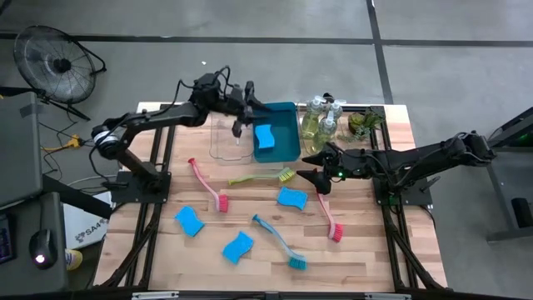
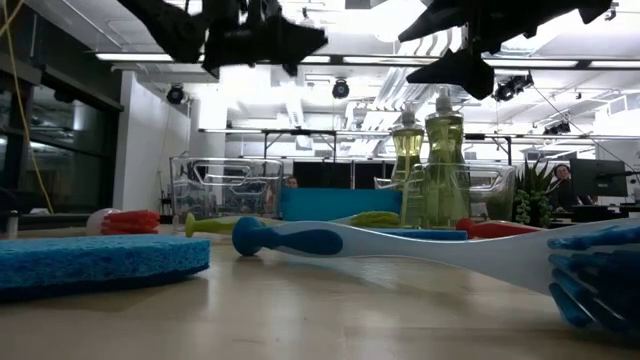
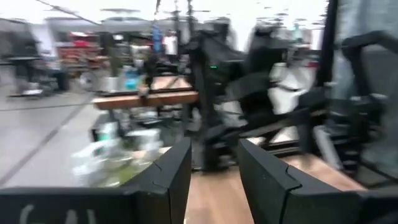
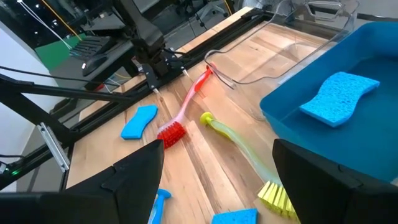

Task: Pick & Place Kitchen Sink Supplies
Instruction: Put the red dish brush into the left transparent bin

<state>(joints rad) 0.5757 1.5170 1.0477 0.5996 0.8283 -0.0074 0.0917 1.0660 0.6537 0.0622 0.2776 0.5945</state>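
My left gripper (image 1: 239, 129) hangs open and holds nothing, above the blue bin beside the clear tray; in its wrist view nothing lies between the fingers (image 3: 214, 177). A blue sponge (image 1: 265, 137) lies flat in the bin. My right gripper (image 1: 313, 177) hovers open over the table near the yellow-green brush (image 1: 263, 177), touching nothing. On the table lie a pink brush (image 1: 206, 184), a red brush (image 1: 329, 218), a teal brush (image 1: 280, 242) and three blue sponges (image 1: 190, 221) (image 1: 237, 247) (image 1: 291, 198). Pump bottles (image 1: 320, 122) stand right of the bin.
A small green plant (image 1: 364, 123) sits at the far right corner. A second clear tray (image 2: 500, 190) stands around the bottles. The arms' black frames flank the wooden table (image 1: 366, 250) on both sides. Bare wood shows along the near edge.
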